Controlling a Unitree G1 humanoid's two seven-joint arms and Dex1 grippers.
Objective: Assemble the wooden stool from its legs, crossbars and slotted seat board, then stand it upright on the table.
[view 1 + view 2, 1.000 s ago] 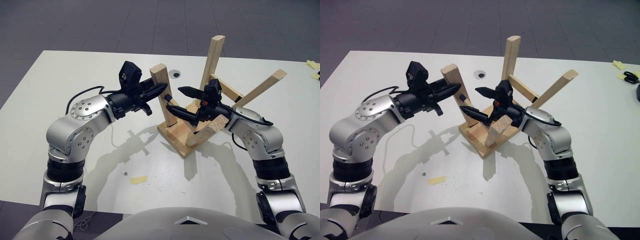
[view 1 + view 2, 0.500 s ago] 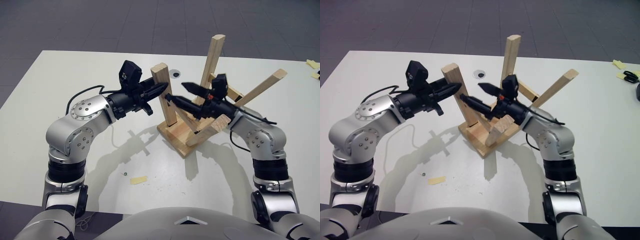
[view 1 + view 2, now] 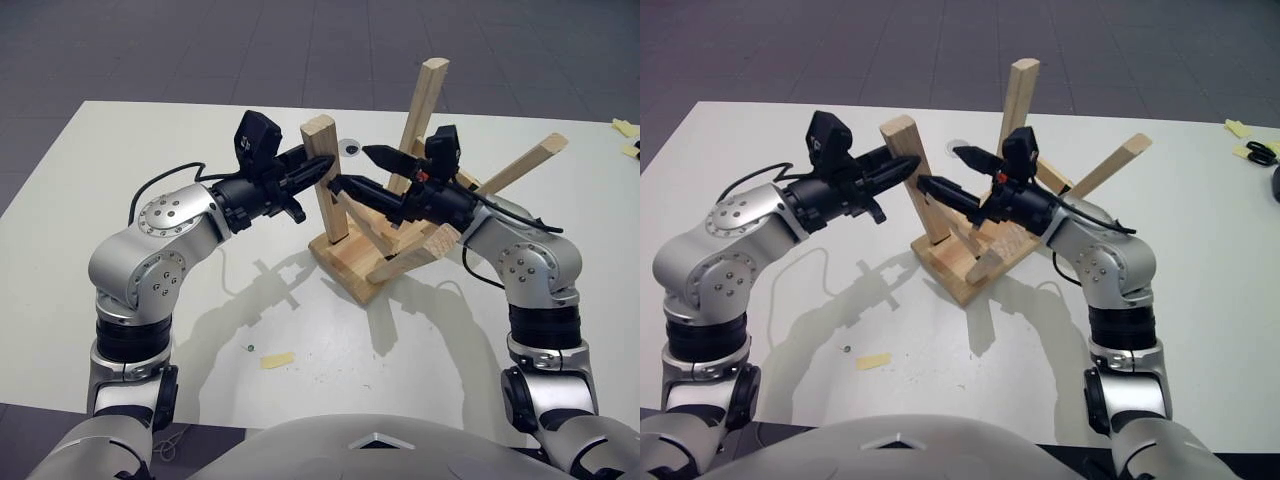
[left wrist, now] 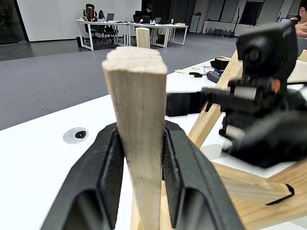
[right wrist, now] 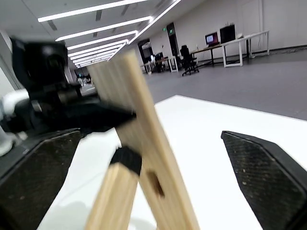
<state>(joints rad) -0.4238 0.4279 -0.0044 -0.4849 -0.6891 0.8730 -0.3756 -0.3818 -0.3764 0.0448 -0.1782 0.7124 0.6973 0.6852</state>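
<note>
The wooden stool stands upside down on the white table [image 3: 150, 140], its seat board [image 3: 345, 272] at the bottom and its legs splayed upward. My left gripper [image 3: 318, 168] is shut on the near-left leg [image 3: 326, 190] just below its top; the left wrist view has both fingers [image 4: 108, 163] pressed against that leg [image 4: 139, 120]. My right gripper [image 3: 366, 172] is open, reaching in from the right, its fingertips just to the right of the same leg [image 5: 144, 129]. A tall rear leg [image 3: 426, 105], a right leg [image 3: 522, 165] and crossbars [image 3: 372, 225] join the frame.
A round grommet [image 3: 350, 148] sits in the table behind the stool. A yellow tape scrap [image 3: 277, 359] lies near the front edge. More yellow scraps [image 3: 628, 128] and scissors [image 3: 1262, 152] lie at the far right. Bare table stretches to the left and front.
My right gripper has risen a little beside the leg that my left gripper holds. The stool has shifted slightly left.
</note>
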